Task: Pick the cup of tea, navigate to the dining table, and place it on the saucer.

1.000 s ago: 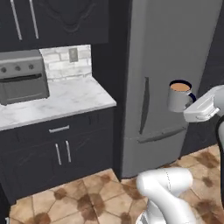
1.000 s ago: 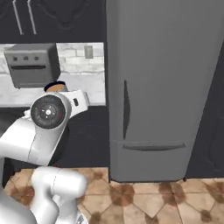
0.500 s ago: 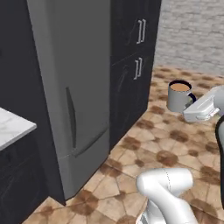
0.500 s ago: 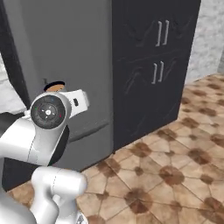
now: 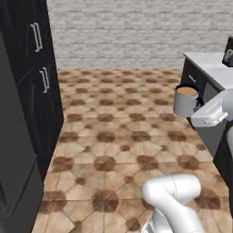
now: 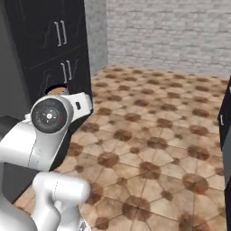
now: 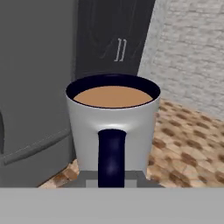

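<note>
My base has swung round: a second ago both base cameras faced the stove counter and the grey fridge, half a second ago the fridge and the black cupboards, and now the left one looks across open tiled floor (image 5: pixel 109 132) to a brick wall (image 5: pixel 136 32), with the cupboards (image 5: pixel 32 82) slid to the left edge. That is the camera turning, not the kitchen moving. What matters is the white marble top on a dark base (image 5: pixel 207 66) coming in at the right edge of the left view; I take that for a counter, so I judge the carry leg is under way and the placing is not yet begun. I see no saucer so far. The cup (image 5: pixel 185 101) has kept its place against the arm through the turn, held in the air out in front of the white hand, and the gripper (image 7: pixel 112 177) is clamped on it down by the handle. In the hand view the cup (image 7: pixel 113 127) stands upright, long axis vertical, rim level and tea flat, mouth up, dark handle (image 7: pixel 111 155) facing back toward the hand
</note>
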You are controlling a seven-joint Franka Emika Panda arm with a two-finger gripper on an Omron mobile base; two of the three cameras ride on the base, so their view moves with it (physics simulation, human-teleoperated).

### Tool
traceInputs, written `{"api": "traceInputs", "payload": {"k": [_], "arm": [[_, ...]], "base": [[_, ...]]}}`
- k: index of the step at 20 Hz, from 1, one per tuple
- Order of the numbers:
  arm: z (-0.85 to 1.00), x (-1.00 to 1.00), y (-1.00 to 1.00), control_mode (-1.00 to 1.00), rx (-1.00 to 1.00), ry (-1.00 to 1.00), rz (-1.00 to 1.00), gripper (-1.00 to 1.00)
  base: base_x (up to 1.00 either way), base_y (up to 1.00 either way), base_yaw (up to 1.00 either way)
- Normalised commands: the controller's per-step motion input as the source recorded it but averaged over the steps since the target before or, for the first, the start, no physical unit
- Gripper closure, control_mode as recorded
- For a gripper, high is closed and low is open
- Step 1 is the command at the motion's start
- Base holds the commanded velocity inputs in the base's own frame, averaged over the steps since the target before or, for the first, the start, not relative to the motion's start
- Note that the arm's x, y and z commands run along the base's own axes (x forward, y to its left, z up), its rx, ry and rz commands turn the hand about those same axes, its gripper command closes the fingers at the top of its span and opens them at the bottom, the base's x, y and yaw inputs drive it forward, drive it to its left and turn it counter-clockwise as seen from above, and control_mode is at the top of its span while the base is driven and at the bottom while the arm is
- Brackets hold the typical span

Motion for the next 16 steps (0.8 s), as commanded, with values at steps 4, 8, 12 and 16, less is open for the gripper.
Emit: {"api": "traceInputs", "payload": {"k": [4, 8, 12, 16], "arm": [[0.0, 0.0, 0.0, 1.0, 0.0, 0.0, 0.0, 1.0], [0.0, 0.0, 0.0, 1.0, 0.0, 0.0, 0.0, 1.0], [0.0, 0.0, 0.0, 1.0, 0.0, 0.0, 0.0, 1.0], [0.0, 0.0, 0.0, 1.0, 0.0, 0.0, 0.0, 1.0]], "base": [[0.0, 0.07, -0.84], [0.0, 0.09, -0.83], [0.0, 0.04, -0.81], [0.19, 0.16, -0.73]]}}
